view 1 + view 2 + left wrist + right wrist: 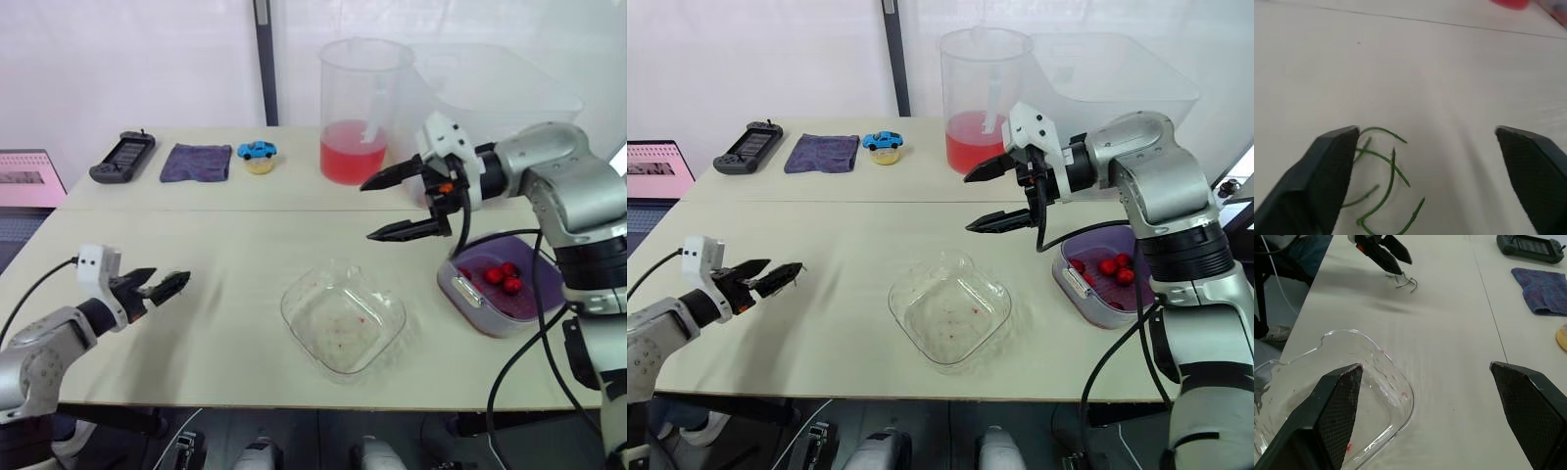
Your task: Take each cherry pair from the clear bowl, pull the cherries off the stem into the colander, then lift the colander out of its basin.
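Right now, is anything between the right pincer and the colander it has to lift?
Nothing visible. The open right pincer hangs above the table beside the colander. The clear bowl lies off that path.

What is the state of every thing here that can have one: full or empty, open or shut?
Clear bowl: empty, only juice spots.
Colander: in its basin, a few cherries inside.
Pitcher: upright, partly filled with red liquid.
Stems: bare, at the left hand's fingertips.
Left hand: open, empty, by the stems.
Right hand: open, empty.
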Controlling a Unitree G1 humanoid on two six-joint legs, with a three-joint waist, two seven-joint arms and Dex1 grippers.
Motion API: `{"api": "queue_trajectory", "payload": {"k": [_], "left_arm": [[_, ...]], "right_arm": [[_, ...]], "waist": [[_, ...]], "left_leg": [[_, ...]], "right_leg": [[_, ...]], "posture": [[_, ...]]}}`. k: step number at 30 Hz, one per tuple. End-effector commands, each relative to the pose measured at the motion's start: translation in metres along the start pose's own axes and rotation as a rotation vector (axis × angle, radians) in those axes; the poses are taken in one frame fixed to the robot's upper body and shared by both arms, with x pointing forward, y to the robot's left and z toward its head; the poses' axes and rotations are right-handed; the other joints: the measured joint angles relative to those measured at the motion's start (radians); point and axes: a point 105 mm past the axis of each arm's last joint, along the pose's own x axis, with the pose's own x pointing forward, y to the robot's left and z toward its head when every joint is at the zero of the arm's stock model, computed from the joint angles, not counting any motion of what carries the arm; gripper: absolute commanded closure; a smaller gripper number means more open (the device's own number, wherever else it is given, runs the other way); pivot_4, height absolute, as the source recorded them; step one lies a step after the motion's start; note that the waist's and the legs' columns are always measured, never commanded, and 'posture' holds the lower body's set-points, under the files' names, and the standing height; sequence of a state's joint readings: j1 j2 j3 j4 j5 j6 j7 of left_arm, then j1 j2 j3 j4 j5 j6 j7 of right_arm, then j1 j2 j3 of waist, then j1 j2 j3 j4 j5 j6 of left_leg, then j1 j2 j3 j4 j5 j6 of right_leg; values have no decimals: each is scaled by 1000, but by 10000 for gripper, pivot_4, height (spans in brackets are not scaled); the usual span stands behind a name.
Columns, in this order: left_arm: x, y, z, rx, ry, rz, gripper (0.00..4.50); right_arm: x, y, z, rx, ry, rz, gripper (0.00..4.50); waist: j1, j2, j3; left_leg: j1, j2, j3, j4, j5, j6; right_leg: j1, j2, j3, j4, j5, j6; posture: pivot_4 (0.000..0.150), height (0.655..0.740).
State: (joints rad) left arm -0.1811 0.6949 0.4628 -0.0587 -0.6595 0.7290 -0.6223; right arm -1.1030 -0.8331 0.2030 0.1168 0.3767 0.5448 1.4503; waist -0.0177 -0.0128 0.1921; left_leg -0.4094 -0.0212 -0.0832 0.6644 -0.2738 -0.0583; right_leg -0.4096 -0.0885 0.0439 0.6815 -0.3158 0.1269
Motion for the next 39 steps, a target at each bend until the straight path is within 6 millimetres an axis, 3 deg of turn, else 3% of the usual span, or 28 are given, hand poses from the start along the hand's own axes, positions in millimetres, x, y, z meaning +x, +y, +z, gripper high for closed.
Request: {"api": "queue_trajectory", "payload": {"k": [1,6,10,14,17,21,24,27,30,32,36,39], "left_arm": [[-8,-1,42,28,-142,-10,209],[-8,-26,90,37,-239,-154,209],[5,-75,118,171,-184,-389,209],[18,-127,106,316,-53,-668,209],[24,-156,91,419,28,-841,209],[42,-167,59,664,174,-956,209],[48,-196,71,663,96,-1103,209],[50,-206,75,677,73,-1167,209],[46,-213,78,645,59,-1224,209],[45,-213,90,525,9,-1221,209],[38,-208,93,504,-4,-1199,209],[31,-206,102,496,-36,-1158,209]], "right_arm": [[-12,1,11,-44,-7,-33,0],[-21,2,8,-28,19,-58,0],[-36,10,7,0,51,-85,0],[-50,26,-1,62,123,-131,0],[-62,38,-8,137,177,-193,0],[-76,54,-21,217,251,-284,0],[-99,70,-48,349,410,-393,0],[-109,81,-59,424,459,-483,0],[-105,87,-69,476,456,-567,0],[-101,93,-75,544,427,-591,0],[-113,89,-88,649,412,-714,0],[-99,79,-87,616,331,-685,0]], "waist": [[1,0,0],[4,0,0],[6,0,0],[2,0,0],[-4,0,0],[-3,0,0],[10,0,0],[9,-1,1],[-7,-1,0],[-7,-1,1],[-2,-1,1],[-1,-1,0]], "left_leg": [[0,0,0,0,0,0],[0,0,0,0,0,0],[-1,-1,-1,0,0,0],[0,-2,0,0,0,0],[0,-1,2,0,0,0],[0,0,4,0,0,0],[-1,0,5,1,0,1],[-2,-1,4,3,-1,2],[0,0,5,2,-1,3],[1,1,5,2,-1,2],[0,2,3,2,-1,2],[0,1,2,2,-1,2]], "right_leg": [[0,0,0,0,0,0],[0,0,0,0,0,0],[0,0,-1,0,0,0],[1,0,0,0,0,0],[1,1,0,0,0,0],[1,3,0,0,0,0],[1,3,1,0,0,0],[2,2,0,-1,0,0],[2,2,1,0,0,0],[2,4,1,0,0,0],[2,5,2,1,0,0],[2,4,1,0,0,0]], "posture": [[1500,7337],[1500,7337],[1500,7337],[1500,7337],[1500,7337],[1500,7337],[1500,7337],[1500,7337],[1500,7337],[1500,7337],[1500,7337],[1500,7337]]}}
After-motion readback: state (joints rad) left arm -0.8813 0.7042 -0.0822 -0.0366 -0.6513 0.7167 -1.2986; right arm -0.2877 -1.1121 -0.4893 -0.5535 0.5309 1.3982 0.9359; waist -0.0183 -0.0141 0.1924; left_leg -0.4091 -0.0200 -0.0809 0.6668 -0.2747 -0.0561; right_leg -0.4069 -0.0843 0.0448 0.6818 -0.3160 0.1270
